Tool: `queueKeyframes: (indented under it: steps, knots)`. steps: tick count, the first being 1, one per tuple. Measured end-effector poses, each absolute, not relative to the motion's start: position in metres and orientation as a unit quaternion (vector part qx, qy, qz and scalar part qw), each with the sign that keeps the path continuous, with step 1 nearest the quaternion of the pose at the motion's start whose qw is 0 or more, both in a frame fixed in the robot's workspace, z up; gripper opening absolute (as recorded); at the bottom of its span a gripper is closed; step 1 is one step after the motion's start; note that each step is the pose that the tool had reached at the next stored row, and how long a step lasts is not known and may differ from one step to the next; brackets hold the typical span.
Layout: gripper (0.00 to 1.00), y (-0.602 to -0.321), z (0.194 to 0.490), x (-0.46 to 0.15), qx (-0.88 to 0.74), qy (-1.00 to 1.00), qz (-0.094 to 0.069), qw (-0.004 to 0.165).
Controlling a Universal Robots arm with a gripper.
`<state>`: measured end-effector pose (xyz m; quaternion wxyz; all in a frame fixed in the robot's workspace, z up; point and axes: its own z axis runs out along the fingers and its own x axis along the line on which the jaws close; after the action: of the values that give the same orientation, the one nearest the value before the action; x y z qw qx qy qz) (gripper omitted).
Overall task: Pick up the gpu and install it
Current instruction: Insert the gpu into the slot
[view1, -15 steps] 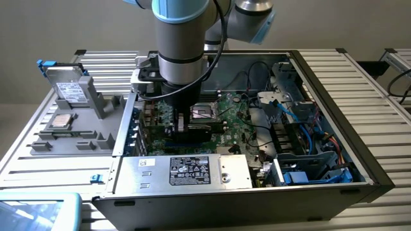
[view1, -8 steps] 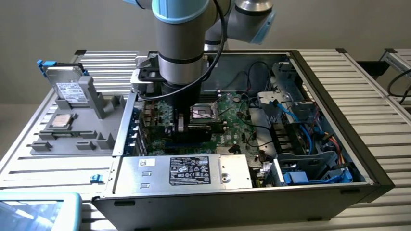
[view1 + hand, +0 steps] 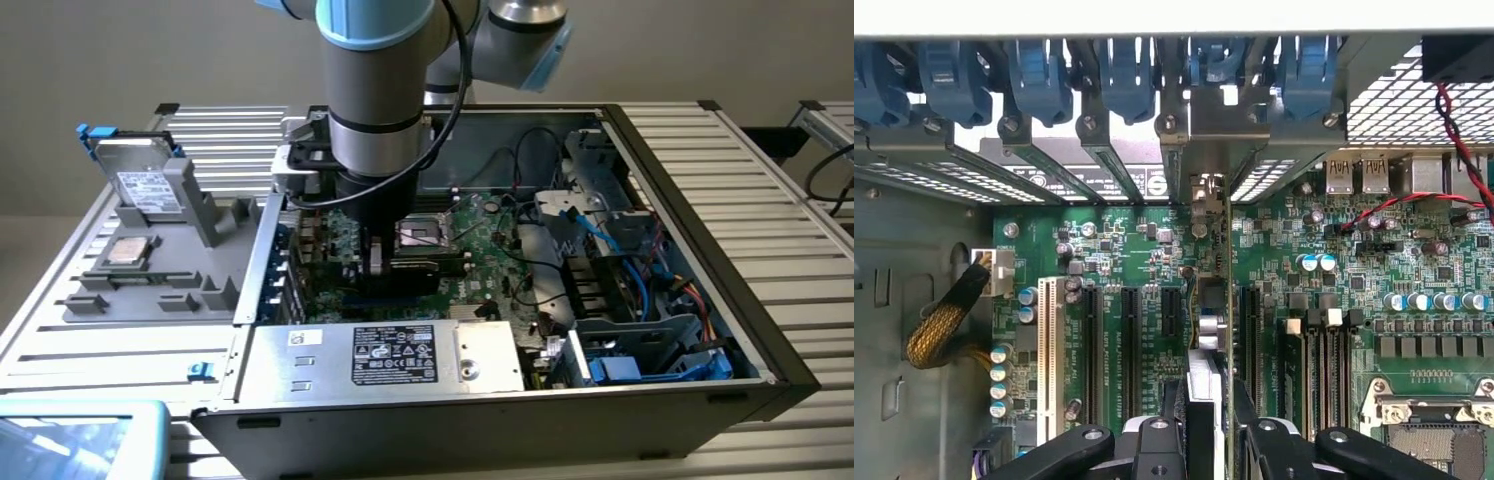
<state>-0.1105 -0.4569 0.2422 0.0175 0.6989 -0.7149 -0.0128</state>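
Black metal tool (image 3: 1207, 445) clamped on thin gpu (image 3: 1205, 345) (edge-on, silvery bracket) over green mobo (image 3: 1144, 250) w/ slots.

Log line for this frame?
tool: shut on gpu | gpu: upright over motherboard slots, inside case | seated: cannot tell

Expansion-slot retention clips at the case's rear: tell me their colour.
The retention clips are blue; wrist view shows them best.
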Motion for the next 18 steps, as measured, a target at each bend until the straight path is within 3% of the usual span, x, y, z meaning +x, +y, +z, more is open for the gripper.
queueKeyframes:
  steps: [18]
  knots:
    - [0.28, -0.457, 0.2422, -0.1099, 0.7, -0.714, -0.013, 0.018]
